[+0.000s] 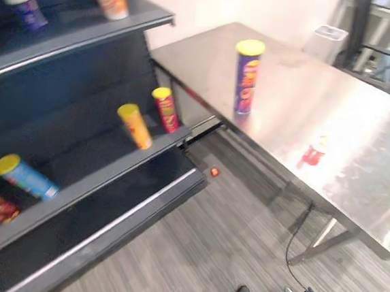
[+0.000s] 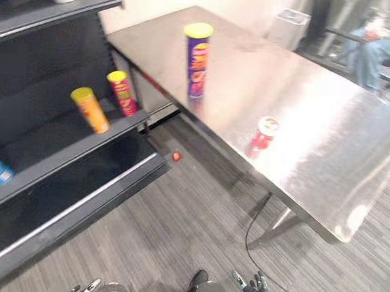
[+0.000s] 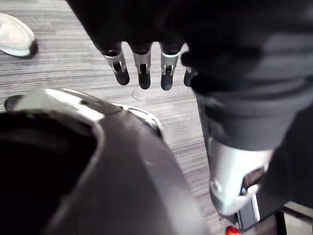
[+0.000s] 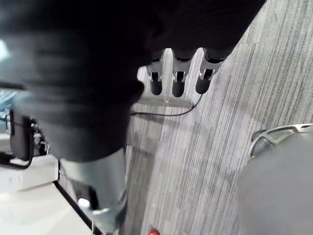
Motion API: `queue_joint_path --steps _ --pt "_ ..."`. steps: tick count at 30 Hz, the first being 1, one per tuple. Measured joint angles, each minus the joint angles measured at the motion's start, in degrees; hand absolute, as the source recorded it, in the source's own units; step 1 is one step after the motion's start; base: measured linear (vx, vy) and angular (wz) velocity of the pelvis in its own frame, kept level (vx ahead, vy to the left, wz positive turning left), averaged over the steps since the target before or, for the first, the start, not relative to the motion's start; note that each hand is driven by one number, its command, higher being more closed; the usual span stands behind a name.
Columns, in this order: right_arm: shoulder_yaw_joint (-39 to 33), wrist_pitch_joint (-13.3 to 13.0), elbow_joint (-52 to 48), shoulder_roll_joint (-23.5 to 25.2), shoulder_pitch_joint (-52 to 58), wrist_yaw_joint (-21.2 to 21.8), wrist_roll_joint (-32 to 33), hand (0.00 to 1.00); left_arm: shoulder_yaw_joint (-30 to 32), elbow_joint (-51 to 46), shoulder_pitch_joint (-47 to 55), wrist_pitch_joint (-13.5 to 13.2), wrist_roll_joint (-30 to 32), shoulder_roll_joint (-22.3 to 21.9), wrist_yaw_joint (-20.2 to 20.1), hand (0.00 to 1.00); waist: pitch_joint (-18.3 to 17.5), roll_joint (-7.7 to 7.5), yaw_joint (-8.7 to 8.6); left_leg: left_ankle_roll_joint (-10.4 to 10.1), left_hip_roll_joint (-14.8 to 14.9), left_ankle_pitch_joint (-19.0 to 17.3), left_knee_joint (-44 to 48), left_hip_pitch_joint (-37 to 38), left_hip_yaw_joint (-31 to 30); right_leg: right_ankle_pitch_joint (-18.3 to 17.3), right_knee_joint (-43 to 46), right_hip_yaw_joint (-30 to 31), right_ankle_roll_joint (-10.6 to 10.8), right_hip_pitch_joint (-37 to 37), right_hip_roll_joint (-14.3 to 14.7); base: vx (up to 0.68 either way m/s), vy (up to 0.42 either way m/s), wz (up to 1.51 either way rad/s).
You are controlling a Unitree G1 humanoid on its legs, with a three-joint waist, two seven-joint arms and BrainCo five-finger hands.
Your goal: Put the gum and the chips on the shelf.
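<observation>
fingers straight; one chips, one gum (tabletop)

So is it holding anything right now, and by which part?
Nothing is held. The left robot hand and the right robot hand hang empty, fingers straight, above the floor. The chips and gum sit on the table.

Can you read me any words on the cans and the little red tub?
Tall purple chips can on the table: yellow print, too blurred to read.
Small red gum tub: label too small to read.
Red can and yellow can on the shelf: print unreadable.
So no words can be read.
</observation>
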Motion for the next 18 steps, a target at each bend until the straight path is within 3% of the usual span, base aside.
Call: queue_joint_path --steps 1,2,4,5,8,9,10,11,12,13,15,17,18 --pt "-0.5 0.1 1.3 -0.1 -0.3 0.1 -0.1 0.0 0.3 -0.1 0.0 0.2 -0.2 -0.2 0.0 0.0 0.0 -0.09 0.6 2.0 -0.4 -3.7 -2.1 -0.2 1.6 0.0 -0.1 3.7 0.0 0.6 -0.1 0.12 0.096 -1.22" --pt "-0.5 0.5 1.8 -0.3 -0.2 0.4 -0.1 0.0 0.3 -0.2 0.0 0.2 -0.4 -0.3 0.1 0.0 0.0 -0.15 0.96 3.1 -0.8 -4.8 -4.2 -0.2 2.0 0.0 -0.2 5.6 0.0 0.8 -0.2 0.13 0.111 -1.28" --pt "-1.1 2.5 2.8 -0.6 -0.3 1.9 0.1 0.0 0.4 -0.2 0.1 0.2 -2.4 -0.3 0.1 0.0 -0.1 -0.29 1.0 4.1 -2.1 -5.2 -15.5 -0.9 1.0 0.1 -0.3 8.8 0.2 0.9 -1.4 0.17 0.197 -1.24" --pt "-2.2 3.0 3.4 -0.4 0.0 2.8 0.1 0.0 0.4 -0.1 0.1 0.4 -2.3 -0.2 0.1 0.0 -0.2 -0.42 0.82 4.7 -3.2 -4.7 -23.9 -1.3 -2.0 1.1 -0.5 9.7 1.7 0.6 -2.5 0.18 0.247 -1.03" --pt "-2.8 4.2 4.3 -0.5 2.4 2.8 0.9 0.0 1.0 0.4 0.0 0.4 -1.9 -0.4 0.3 0.0 -0.3 -0.23 0.66 4.9 -6.2 -1.0 -40.2 -1.6 -12.6 2.9 -1.6 14.0 4.9 0.7 -4.2 0.2 0.329 -0.95" --pt "-2.8 4.4 4.3 -0.5 2.8 2.7 1.5 0.0 1.2 0.5 0.0 0.4 -1.9 -0.5 0.3 0.0 -0.4 -0.03 0.66 4.9 -6.9 -0.3 -41.9 -2.0 -14.6 3.1 -1.9 15.0 5.8 0.6 -4.4 0.28 0.464 -0.85" --pt "-2.8 4.4 4.4 -0.8 3.5 2.7 2.1 0.0 1.4 1.3 -0.1 0.1 -1.9 -1.2 0.3 0.0 -1.0 1.18 0.7 4.8 -7.4 1.2 -45.0 -2.2 -18.1 3.9 -2.5 17.2 7.9 0.6 -4.2 0.24 0.411 -0.94" --pt "-3.1 4.4 4.8 -2.0 3.7 2.5 2.3 0.0 1.5 2.1 0.2 -0.3 -2.1 -2.4 0.2 0.0 -1.5 3.46 0.93 1.5 -7.7 3.9 -45.9 -2.1 -21.2 4.6 -2.6 19.2 10.3 0.7 -3.6 0.25 0.432 -0.97" --pt "-3.2 4.6 6.2 -1.1 2.6 2.0 2.4 0.0 1.9 2.6 0.2 -0.5 -2.2 -1.5 0.2 0.0 -1.8 1.9 0.99 2.1 -9.5 3.1 -44.9 -1.2 -19.9 4.9 -2.7 21.0 11.0 0.9 -5.2 0.25 0.396 -0.7" --pt "-2.8 4.4 5.9 0.2 2.9 1.8 2.4 0.0 0.9 2.3 0.3 -0.6 -2.2 0.2 0.2 0.0 -2.7 -0.64 0.36 3.3 -12.1 2.0 -45.0 -0.6 -18.7 5.3 -2.6 21.0 11.6 0.8 -7.5 0.25 0.357 -0.5" --pt "-3.2 3.7 5.9 2.2 2.6 0.5 2.4 0.0 -0.3 2.0 -0.3 -0.7 -1.7 2.2 0.0 0.0 -3.2 -3.17 0.73 5.3 -15.7 0.2 -45.1 1.2 -15.6 5.8 -2.4 21.8 12.9 0.8 -11.0 0.18 0.304 -0.47" --pt "-4.5 2.6 5.8 2.8 2.7 -0.3 2.4 0.0 -1.7 2.1 -0.4 -0.5 -1.2 2.5 0.0 0.0 -3.5 -3.07 0.44 6.7 -17.4 -1.2 -45.2 2.4 -14.1 7.4 -1.9 22.1 14.2 0.7 -12.4 0.11 0.253 -0.37" --pt "-5.0 1.7 5.7 2.9 2.7 -1.0 2.6 0.0 -2.6 2.1 -0.4 -0.5 -1.2 2.5 0.0 0.0 -3.6 -2.57 0.35 7.0 -17.4 -1.7 -45.3 3.2 -12.9 8.6 -1.9 21.7 13.5 0.6 -12.3 0.13 0.228 -0.44"
